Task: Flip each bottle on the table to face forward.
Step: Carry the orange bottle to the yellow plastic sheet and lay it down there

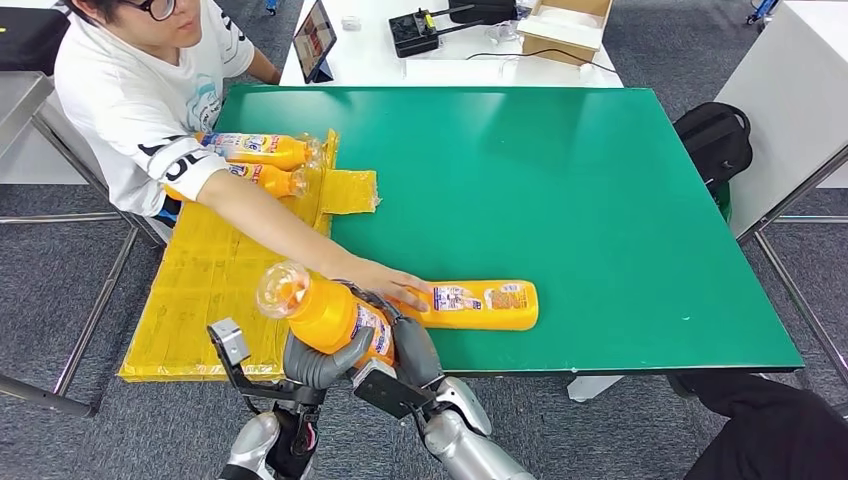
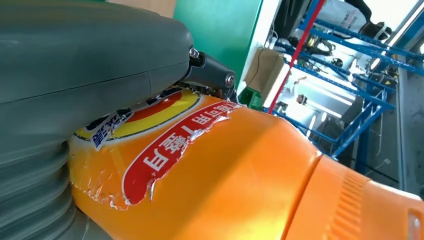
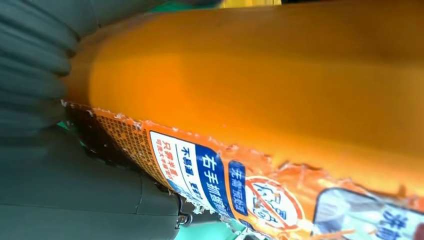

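I see the green-topped counter carrying one flat orange plastic bottle, steadied by a person's hand. My left robot hand clasps another orange bottle off the near edge, probably mid-flip.

Orange plastic bottle w/ torn printed label is held up off the green table's near edge, tilted, its clear cap end toward the left; the left robot hand grips its body. Left wrist view: red/yellow label side; right wrist view: blue/white text side. Second orange plastic bottle, flat-sided, lies on its side near the front edge, label up. Two more orange bottles w/ clear caps lie side by side at the table's left edge.
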Robot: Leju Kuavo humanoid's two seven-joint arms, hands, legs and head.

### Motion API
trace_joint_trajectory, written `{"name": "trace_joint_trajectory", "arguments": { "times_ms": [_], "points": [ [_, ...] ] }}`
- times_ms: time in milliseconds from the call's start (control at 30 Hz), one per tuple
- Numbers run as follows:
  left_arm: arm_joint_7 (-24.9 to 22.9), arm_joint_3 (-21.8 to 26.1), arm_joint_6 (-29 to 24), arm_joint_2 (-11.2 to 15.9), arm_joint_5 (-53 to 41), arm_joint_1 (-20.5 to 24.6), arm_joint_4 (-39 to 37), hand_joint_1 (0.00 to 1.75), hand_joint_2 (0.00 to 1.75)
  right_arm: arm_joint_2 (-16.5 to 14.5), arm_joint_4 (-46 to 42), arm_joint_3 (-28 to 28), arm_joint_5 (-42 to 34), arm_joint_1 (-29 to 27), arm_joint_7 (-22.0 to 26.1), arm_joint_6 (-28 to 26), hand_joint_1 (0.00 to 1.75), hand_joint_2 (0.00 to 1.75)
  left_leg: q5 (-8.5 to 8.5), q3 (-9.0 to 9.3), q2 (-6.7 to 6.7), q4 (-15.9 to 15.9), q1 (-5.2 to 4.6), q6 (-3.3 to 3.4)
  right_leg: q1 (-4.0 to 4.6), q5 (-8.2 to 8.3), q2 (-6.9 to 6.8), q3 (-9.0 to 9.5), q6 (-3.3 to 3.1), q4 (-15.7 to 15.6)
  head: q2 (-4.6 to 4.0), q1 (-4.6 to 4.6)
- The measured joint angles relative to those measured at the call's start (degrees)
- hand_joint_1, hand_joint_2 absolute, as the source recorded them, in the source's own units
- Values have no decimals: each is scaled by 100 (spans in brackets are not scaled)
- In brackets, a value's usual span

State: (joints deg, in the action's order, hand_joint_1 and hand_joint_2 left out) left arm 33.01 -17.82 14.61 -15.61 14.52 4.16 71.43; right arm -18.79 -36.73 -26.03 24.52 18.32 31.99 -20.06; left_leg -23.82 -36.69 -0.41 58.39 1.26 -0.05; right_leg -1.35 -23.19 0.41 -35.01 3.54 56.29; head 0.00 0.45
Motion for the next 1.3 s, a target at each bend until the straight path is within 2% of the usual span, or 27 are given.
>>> {"name": "trace_joint_trajectory", "arguments": {
  "times_ms": [233, 367, 567, 833, 933, 1033, 1100, 1200, 1300],
  "points": [
    [26, 49, -219, 2, -193, 83, 87, 175, 175, 14, -322, -1, -265, -65, -104, 331, 0, 0, 0, 1, 7, 0, 0, 0, 0, 1, 0, 0, -1, 0, 0, -1],
    [116, 126, -631, 5, -386, 227, 112, 175, 175, 50, -756, -4, -610, -198, -37, 786, 0, 0, 1, 1, 7, 0, 0, 0, 0, 2, 0, -1, -1, 1, 0, 0],
    [177, 535, -1283, 61, -641, 684, 125, 175, 175, 184, -1671, -48, -967, -374, -142, 1284, 0, 0, 2, 1, 6, 0, 0, 0, 0, 3, 1, 1, -1, 2, 0, 2],
    [313, 1326, -1884, 309, -1108, 1297, -4, 175, 175, 297, -2251, -47, -1495, -473, 68, 1199, 0, 0, 8, 2, 5, 0, 2, -3, 1, 3, 1, 2, -2, 5, 0, 1],
    [418, 1591, -2346, 416, -1515, 1514, -161, 175, 175, 322, -2526, 26, -1649, -557, 224, 955, 0, 0, 8, 2, 8, 0, 1, -3, 0, 4, 1, 1, -2, 4, 0, 1],
    [515, 1754, -2991, 541, -2178, 1701, -407, 175, 175, 325, -2854, 99, -1679, -635, 368, 593, 0, 0, 8, 1, 7, 0, 1, -3, 1, 3, 0, 1, -2, 4, 0, 2],
    [515, 1808, -3681, 642, -2908, 1857, -655, 175, 175, 325, -3087, 133, -1604, -698, 492, 243, 0, 0, 8, 1, 9, 0, 2, -3, 1, 3, 1, 0, -2, 4, 0, 2],
    [214, 1821, -4978, 791, -4985, 2128, -1172, 175, 175, 322, -3421, 142, -1420, -774, 600, -442, 0, 0, 8, 1, 8, 0, 2, -3, 1, 3, 1, 0, -2, 5, 0, 1],
    [-367, 1967, -5394, 899, -7511, 2394, -1693, 175, 175, 321, -3674, 126, -1347, -797, 605, -902, 0, 0, 8, 1, 8, 0, 2, -3, 1, 4, 1, 2, -2, 5, 0, 2]
  ]
}}
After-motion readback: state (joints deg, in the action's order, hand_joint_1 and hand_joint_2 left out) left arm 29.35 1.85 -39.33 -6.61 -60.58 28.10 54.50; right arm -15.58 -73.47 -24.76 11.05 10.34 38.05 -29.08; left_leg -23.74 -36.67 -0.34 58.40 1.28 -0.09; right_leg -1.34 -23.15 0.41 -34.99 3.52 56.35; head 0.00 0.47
